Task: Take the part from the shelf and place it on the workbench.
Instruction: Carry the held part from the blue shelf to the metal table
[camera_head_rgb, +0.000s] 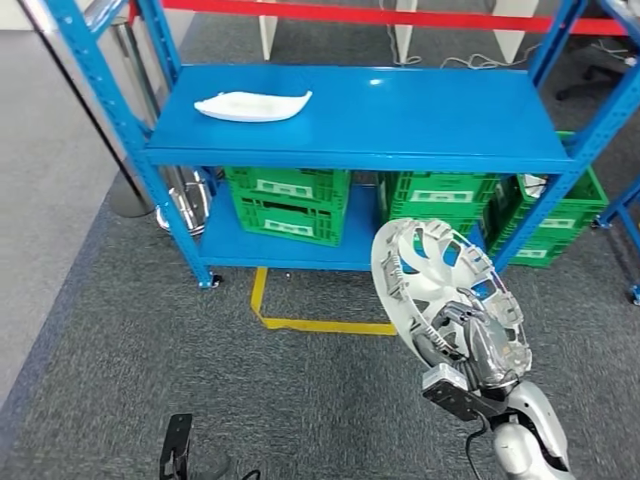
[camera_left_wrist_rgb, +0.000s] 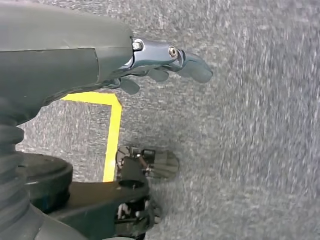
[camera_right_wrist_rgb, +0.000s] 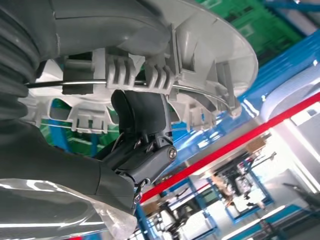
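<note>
Currently you see right hand (camera_head_rgb: 469, 338) gripping silver wheel cover (camera_head_rgb: 423, 270) at rim, fingers (camera_right_wrist_rgb: 141, 117) hooked through spokes, cover held off blue shelf (camera_head_rgb: 362, 125), above carpet. Left hand (camera_left_wrist_rgb: 166, 65) hangs over carpet, fingers extended, holding nothing. White part (camera_head_rgb: 253, 104) lies on shelf top.

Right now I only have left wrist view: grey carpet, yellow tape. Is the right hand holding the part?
Observer: Yes. The right hand grips the round silver wheel cover, off the blue metal shelf.
Operator: How does it hold it?
Observer: In right wrist view its fingers hook a clip at the cover's rim.
Operator: Anything left on the shelf?
Observer: A long white plastic trim piece lies on the top board, and green plastic crates sit underneath.
</note>
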